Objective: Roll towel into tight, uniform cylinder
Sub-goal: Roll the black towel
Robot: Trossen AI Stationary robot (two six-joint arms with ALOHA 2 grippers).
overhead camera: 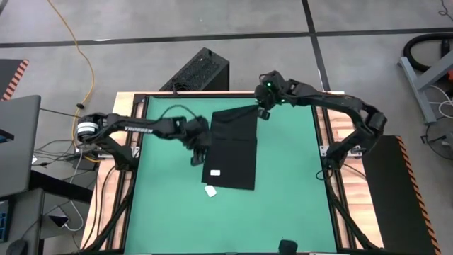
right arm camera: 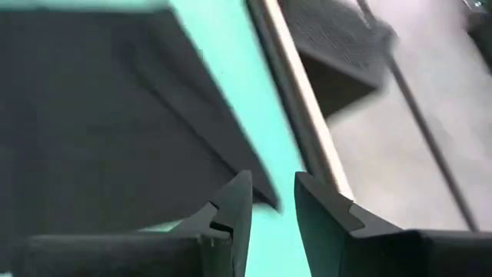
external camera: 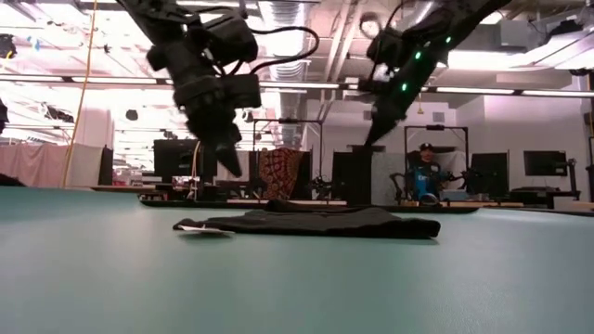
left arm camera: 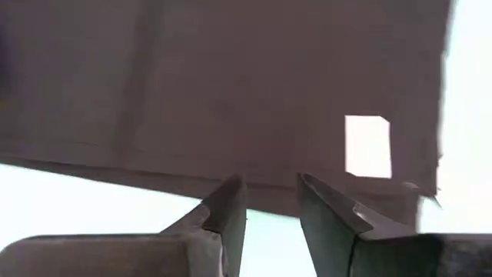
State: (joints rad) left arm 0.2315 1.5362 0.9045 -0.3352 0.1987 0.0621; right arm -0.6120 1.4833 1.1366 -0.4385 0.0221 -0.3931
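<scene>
Here, top-down view unless noted.
Towel [overhead camera: 232, 150]: black cloth lying flat at centre frame on the green mat [overhead camera: 290, 184]; far end folded over; small white tag [overhead camera: 215, 172] on its lower left.
White scrap [overhead camera: 210, 190]: just below the towel's lower left corner; whether it joins the cloth cannot be told.
Left gripper [overhead camera: 196, 157]: centre left, at the towel's left edge; lifted clear in the low view, fingers narrowly parted, nothing between them.
Right gripper [overhead camera: 263, 113]: upper centre, by the towel's upper right corner; raised, narrow gap, empty.
Black ribbed box [overhead camera: 198, 71]: upper centre, beyond the mat, partly hidden by the table frame.
</scene>
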